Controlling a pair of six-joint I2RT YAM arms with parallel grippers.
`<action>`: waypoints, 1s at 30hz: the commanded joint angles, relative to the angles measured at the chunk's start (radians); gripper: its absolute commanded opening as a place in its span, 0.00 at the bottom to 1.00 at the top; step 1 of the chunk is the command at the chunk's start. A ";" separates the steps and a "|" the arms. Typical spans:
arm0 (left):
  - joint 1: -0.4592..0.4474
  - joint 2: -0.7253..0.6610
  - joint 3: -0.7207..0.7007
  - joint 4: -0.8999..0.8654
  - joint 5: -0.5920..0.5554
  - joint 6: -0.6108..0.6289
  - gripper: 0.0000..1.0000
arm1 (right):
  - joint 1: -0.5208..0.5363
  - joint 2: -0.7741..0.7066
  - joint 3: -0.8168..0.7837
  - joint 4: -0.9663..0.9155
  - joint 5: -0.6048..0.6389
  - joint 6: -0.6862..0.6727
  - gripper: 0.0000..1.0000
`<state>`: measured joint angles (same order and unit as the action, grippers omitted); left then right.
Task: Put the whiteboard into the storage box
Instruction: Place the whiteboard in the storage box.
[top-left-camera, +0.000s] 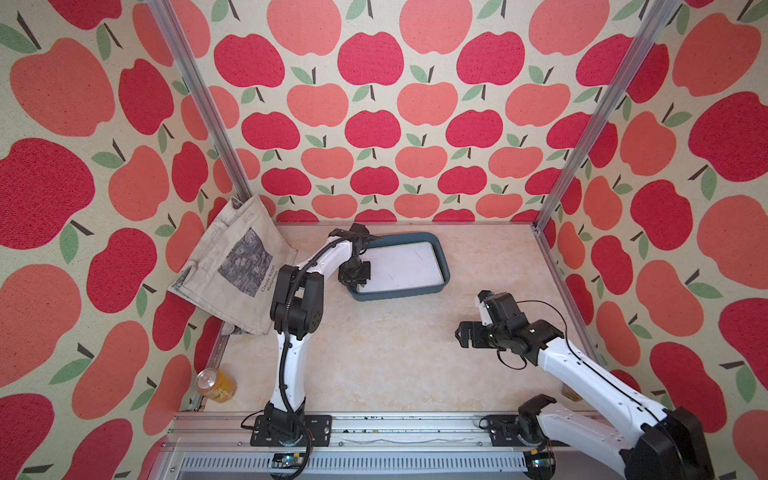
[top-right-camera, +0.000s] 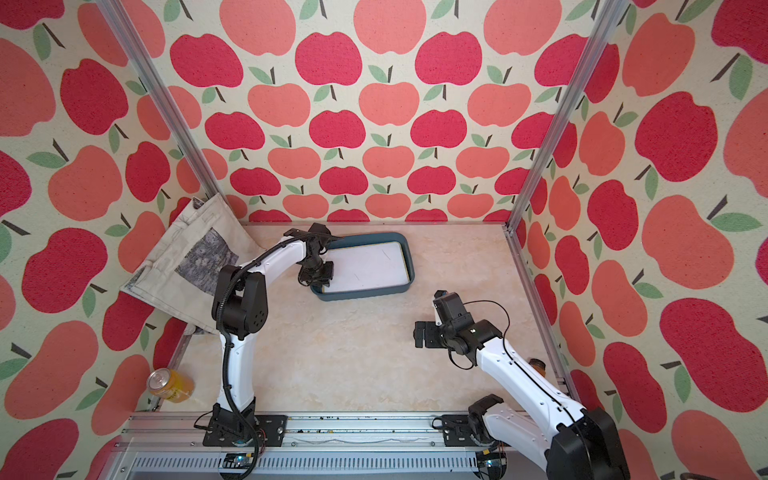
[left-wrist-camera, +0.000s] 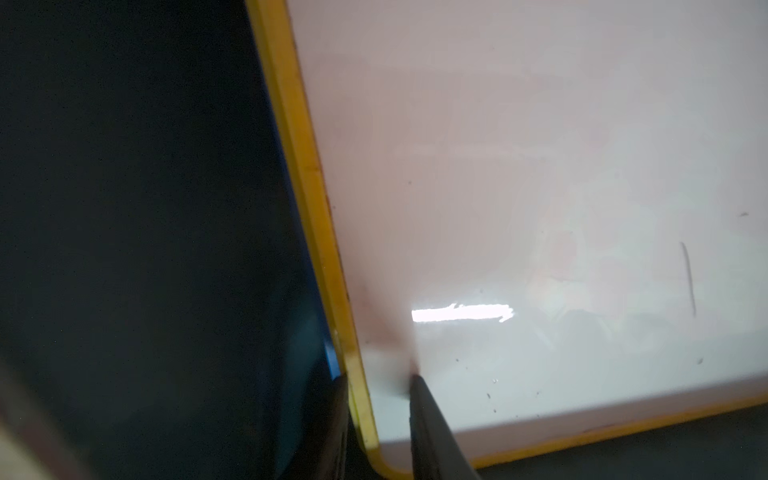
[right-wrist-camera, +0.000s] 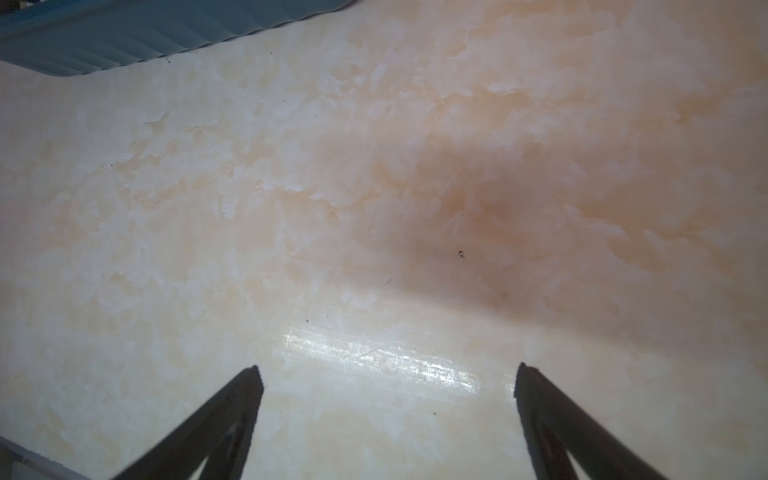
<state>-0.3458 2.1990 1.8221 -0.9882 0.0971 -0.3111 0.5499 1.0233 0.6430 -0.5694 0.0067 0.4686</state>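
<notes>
Apple-print walls (top-left-camera: 374, 124) around marbled beige tabletop (top-left-camera: 395, 353), storage box (top-left-camera: 399, 293) at back

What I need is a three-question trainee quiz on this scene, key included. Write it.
1. Where is the white rectangular whiteboard with the yellow frame? A) on the tabletop B) inside the shallow dark teal plastic storage box C) on the cloth bag
2. True or false: the right hand is open and holds nothing.
3. Fill in: the left hand has its fingers on either side of the whiteboard's ____ frame, near a corner.
Key: 1 B; 2 true; 3 yellow.
</notes>
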 joint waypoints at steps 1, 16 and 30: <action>-0.015 0.045 -0.032 -0.047 -0.154 0.024 0.28 | 0.008 0.006 0.018 -0.005 0.014 -0.007 0.99; -0.058 -0.013 -0.220 0.043 -0.285 0.140 0.29 | 0.007 0.017 0.048 -0.039 0.046 -0.025 0.99; -0.042 -0.082 -0.339 0.143 -0.364 0.291 0.29 | 0.007 -0.020 0.071 -0.078 0.051 -0.021 0.99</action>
<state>-0.4290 2.0541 1.5631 -0.7315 -0.1951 -0.0757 0.5499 1.0252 0.6880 -0.6079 0.0372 0.4603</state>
